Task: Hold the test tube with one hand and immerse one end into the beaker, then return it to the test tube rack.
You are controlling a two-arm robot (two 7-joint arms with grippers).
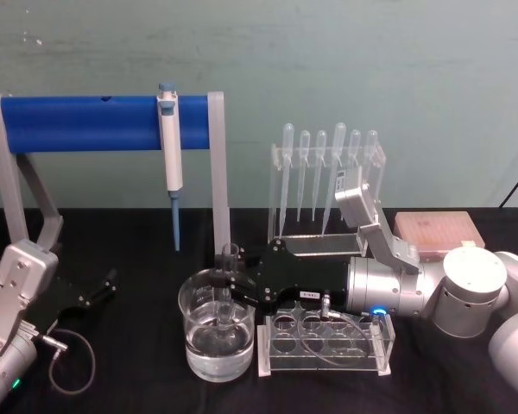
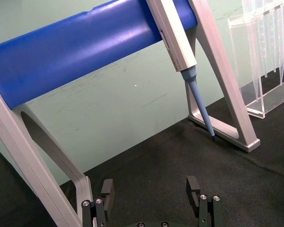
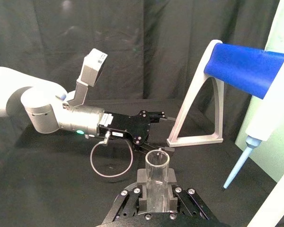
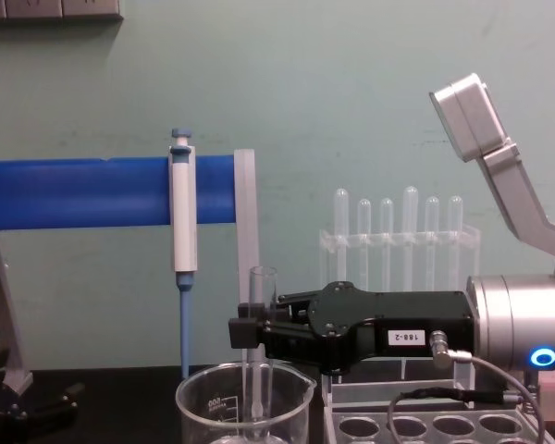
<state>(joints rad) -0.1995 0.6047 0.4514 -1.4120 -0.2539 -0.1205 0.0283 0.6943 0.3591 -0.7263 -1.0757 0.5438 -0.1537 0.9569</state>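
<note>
Test tube (image 1: 230, 256) stands upright, pinched in your right pincer (image 1: 233, 289), its lower end down inside the beaker (image 1: 192, 315). Behind that pincer and off to its left stands the blue-barred frame (image 1: 95, 122), a white-and-blue pipettor (image 1: 170, 147) hanging from it. Under the pincer's body lies the clear rack (image 1: 328, 355) of round holes; the beaker sits directly below the fingertips. Your left pincer (image 1: 104, 289) is spread and holds nothing, low over the black counter (image 1: 138, 379), well apart from the right one.

The chest view gives you the side line: rim above the pincer, stem running down past the beaker's lip. The head view adds the water (image 1: 217, 358) in the beaker; whether the tube's end touches it you cannot tell. The right wrist view looks onto the open rim, with the fingers (image 3: 141, 201) pressed on either side. So the pincer grips the tube partway down: flared rim above it, lower end below.
</note>
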